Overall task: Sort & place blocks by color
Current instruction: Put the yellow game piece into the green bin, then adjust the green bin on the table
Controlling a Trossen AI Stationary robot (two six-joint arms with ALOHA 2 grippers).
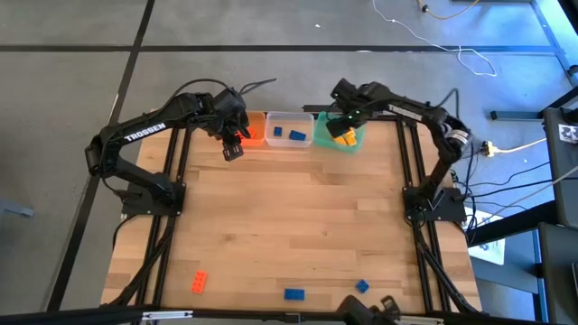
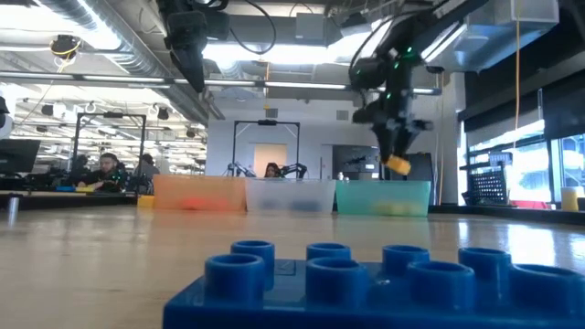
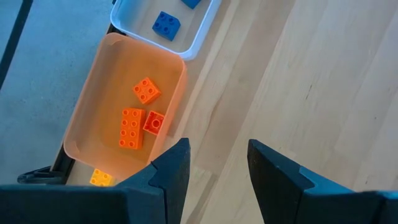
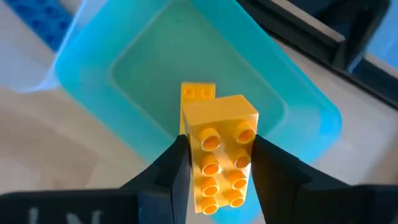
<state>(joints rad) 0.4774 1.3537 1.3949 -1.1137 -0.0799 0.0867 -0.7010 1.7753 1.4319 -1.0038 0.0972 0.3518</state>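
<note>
The right end effector (image 4: 214,165) pinches a yellow plastic studded brick (image 4: 221,149) directly above the translucent green tub (image 4: 298,93), apparently poised to drop it beside another yellow brick (image 4: 198,92). Left of that tub, past the clear one, the left end effector (image 3: 214,165) hovers parted and empty beside the orange tub (image 3: 87,106).

Only one readable text: "TROSSEN" in white capitals on the left arm's dark link (image 1: 144,133), seen in the high view, running along the link toward the tubs. Nothing legible in the low view or either wrist view; the blocks, tubs and tabletop carry no readable labels or numbers.
</note>
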